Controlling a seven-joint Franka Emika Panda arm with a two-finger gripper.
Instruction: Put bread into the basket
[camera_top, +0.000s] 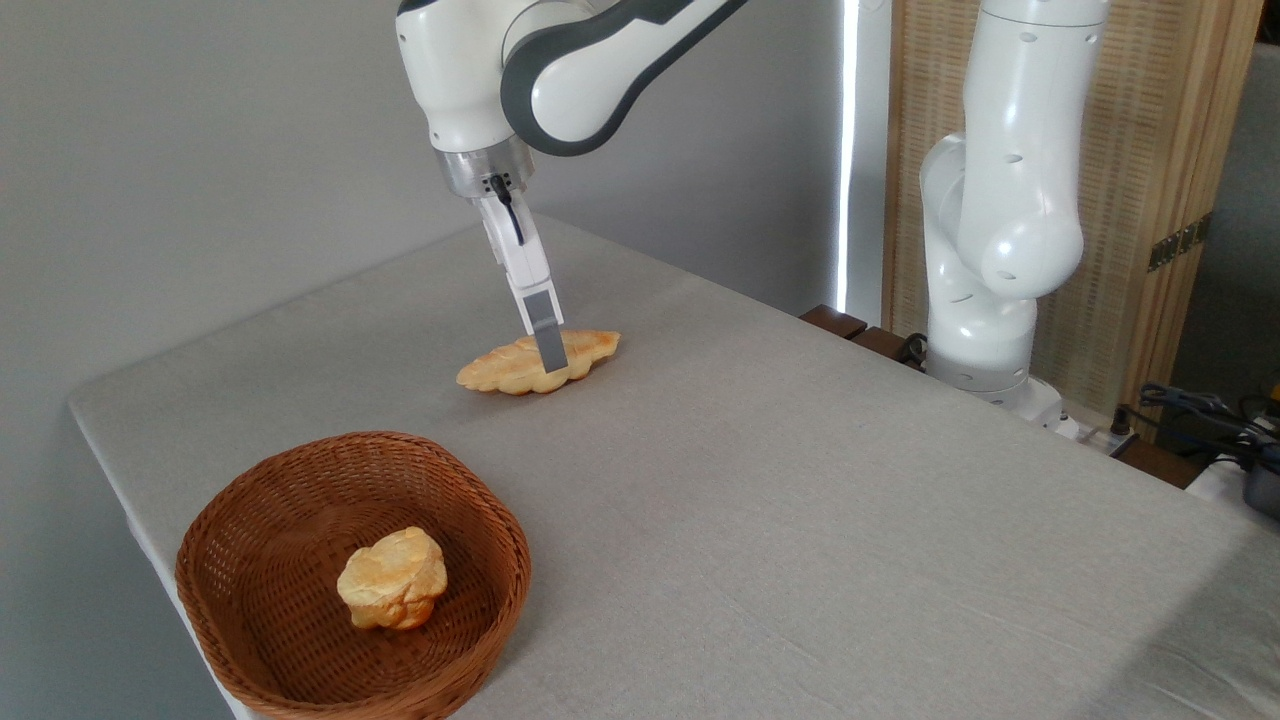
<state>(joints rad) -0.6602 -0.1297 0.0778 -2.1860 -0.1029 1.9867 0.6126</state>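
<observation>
The bread (510, 368), a braided golden-brown loaf with tapered ends, lies on the grey table behind the basket. My gripper (549, 356) has come down over the loaf's middle. One finger (547, 335) shows in front of the loaf and overlaps its near side; the other finger is hidden behind. Whether the jaws press on the loaf does not show. The basket (300, 480), round, shallow and reddish-brown wicker, stands at the table's front left corner, well apart from the loaf.
A round lumpy pale-golden bun (393, 579) sits inside the basket. The arm's white base (985, 300) stands at the table's far right edge, with cables (1200, 405) beside it. The table's left edge runs close to the basket.
</observation>
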